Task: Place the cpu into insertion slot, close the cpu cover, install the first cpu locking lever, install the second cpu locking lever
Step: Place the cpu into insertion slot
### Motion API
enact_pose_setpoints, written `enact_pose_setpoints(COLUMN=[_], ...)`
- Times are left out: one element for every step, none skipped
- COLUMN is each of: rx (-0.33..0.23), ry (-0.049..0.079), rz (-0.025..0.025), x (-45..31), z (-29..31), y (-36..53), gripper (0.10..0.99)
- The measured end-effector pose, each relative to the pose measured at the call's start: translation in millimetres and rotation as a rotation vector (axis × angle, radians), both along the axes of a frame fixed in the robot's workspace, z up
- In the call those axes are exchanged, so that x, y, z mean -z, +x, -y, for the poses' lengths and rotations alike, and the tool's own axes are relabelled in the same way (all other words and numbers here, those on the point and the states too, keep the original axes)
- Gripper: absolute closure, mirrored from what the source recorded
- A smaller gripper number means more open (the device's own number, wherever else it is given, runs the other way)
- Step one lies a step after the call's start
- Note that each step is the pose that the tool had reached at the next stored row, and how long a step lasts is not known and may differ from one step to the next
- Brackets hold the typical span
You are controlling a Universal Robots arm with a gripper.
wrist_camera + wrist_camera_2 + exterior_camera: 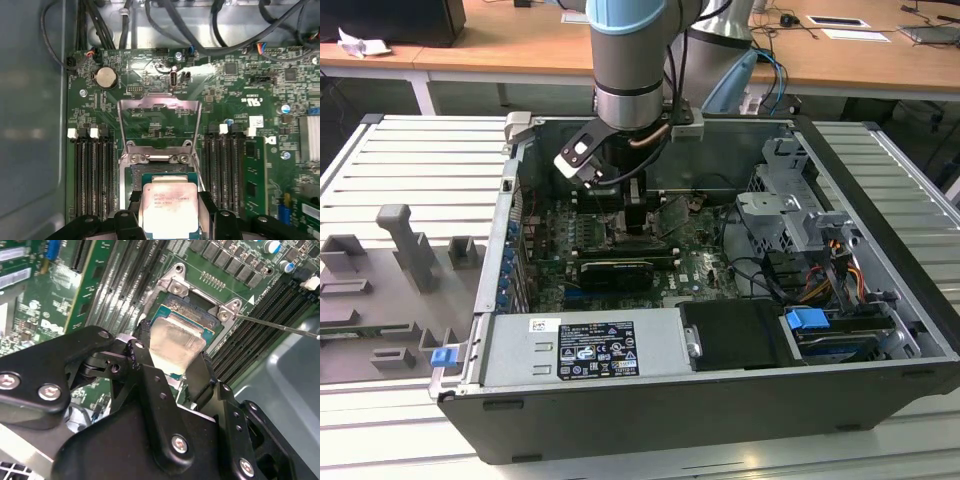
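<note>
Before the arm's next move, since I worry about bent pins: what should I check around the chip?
1. gripper shut on the cpu: ok.
2. cpu cover swung up, off the socket frame: ok.
3. cpu over the socket frame's opening: ok.
4. cpu seated flat: cannot tell.
5. locking lever swung aside: ok.
</note>
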State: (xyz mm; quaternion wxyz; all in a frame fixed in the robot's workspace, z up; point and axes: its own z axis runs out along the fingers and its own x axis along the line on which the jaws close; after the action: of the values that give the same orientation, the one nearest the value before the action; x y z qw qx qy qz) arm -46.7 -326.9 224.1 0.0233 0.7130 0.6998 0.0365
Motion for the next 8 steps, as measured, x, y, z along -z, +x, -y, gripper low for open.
enact_pose_setpoints(rx=[0.002, 0.007, 0.008, 0.011, 0.012, 0.01, 0.005, -0.002], ry=[0.0, 0.0, 0.0, 0.0, 0.0, 0.0, 0.0, 0.0], rz=[0.0001, 0.0001, 0.0001, 0.0001, 0.0, -0.0001, 0.0, -0.0001], x=[1.4, 5.4, 7.3, 8.5, 11.7, 13.9, 14.7, 15.2], z=[-0.8, -1.4, -1.7, -2.1, -2.8, -3.4, -3.6, -3.7], y=[0.0, 0.0, -0.1, -0.4, -0.5, -0.5, -0.4, -0.4], gripper=[0.557, 0.557, 0.557, 0.557, 0.557, 0.557, 0.557, 0.557])
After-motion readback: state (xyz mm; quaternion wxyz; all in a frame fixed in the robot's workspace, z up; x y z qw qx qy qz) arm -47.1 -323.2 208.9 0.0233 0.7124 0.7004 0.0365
